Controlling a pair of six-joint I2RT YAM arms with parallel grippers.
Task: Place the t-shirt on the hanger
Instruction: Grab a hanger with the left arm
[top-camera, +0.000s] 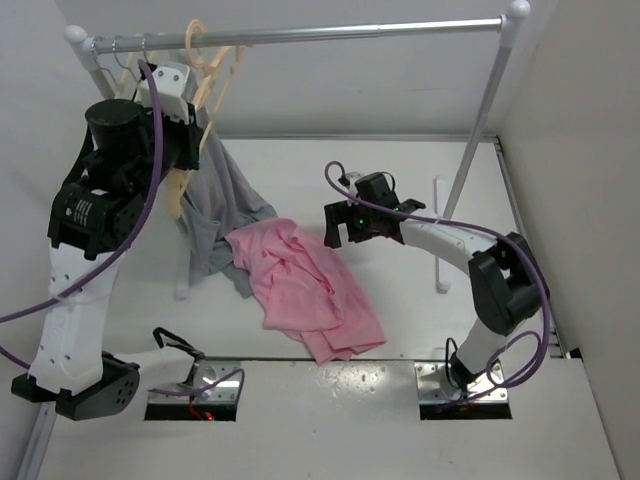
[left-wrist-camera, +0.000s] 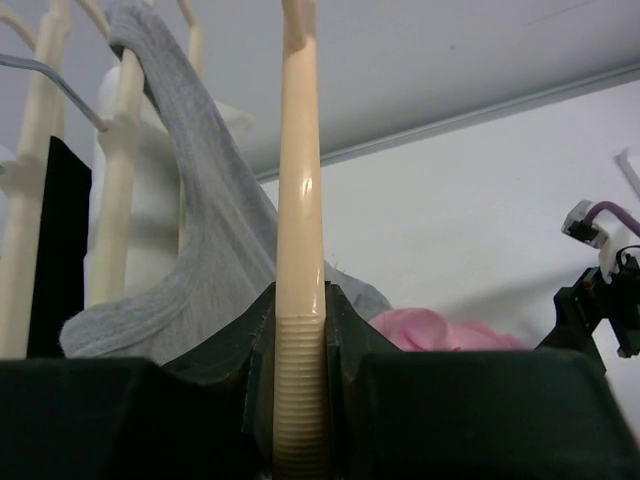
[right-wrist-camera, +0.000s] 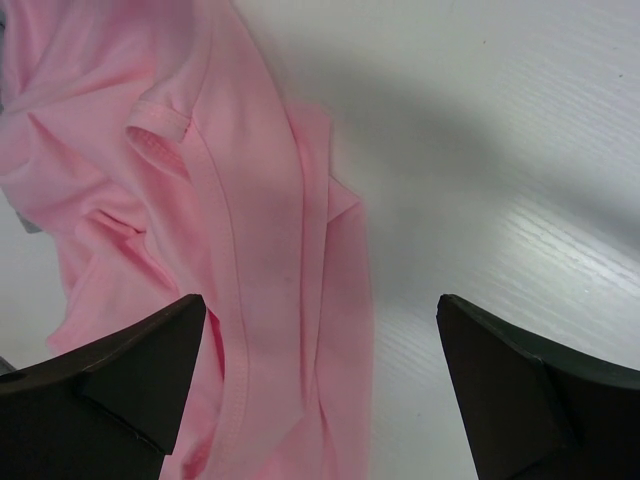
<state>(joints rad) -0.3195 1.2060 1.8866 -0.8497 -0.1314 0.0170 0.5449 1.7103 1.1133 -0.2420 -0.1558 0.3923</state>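
Observation:
The pink t-shirt (top-camera: 305, 285) lies crumpled on the table; it also shows in the left wrist view (left-wrist-camera: 430, 328) and the right wrist view (right-wrist-camera: 230, 200). The peach-tan hanger (top-camera: 205, 90) hangs with its hook near the rail. My left gripper (top-camera: 185, 150) is raised by the rail and shut on the hanger's bar (left-wrist-camera: 300, 200), which stands between the jaws (left-wrist-camera: 300, 310). My right gripper (top-camera: 340, 228) is open and empty, just above the t-shirt's upper right edge, its jaws (right-wrist-camera: 320, 310) spanning a hem and bare table.
A grey sleeveless garment (top-camera: 215, 215) hangs from a paler hanger beside the held one and drapes onto the table. Cream hangers (left-wrist-camera: 40, 150) hang at the left. The clothes rail (top-camera: 350, 33) spans the back, its right post (top-camera: 480, 120) behind the right arm.

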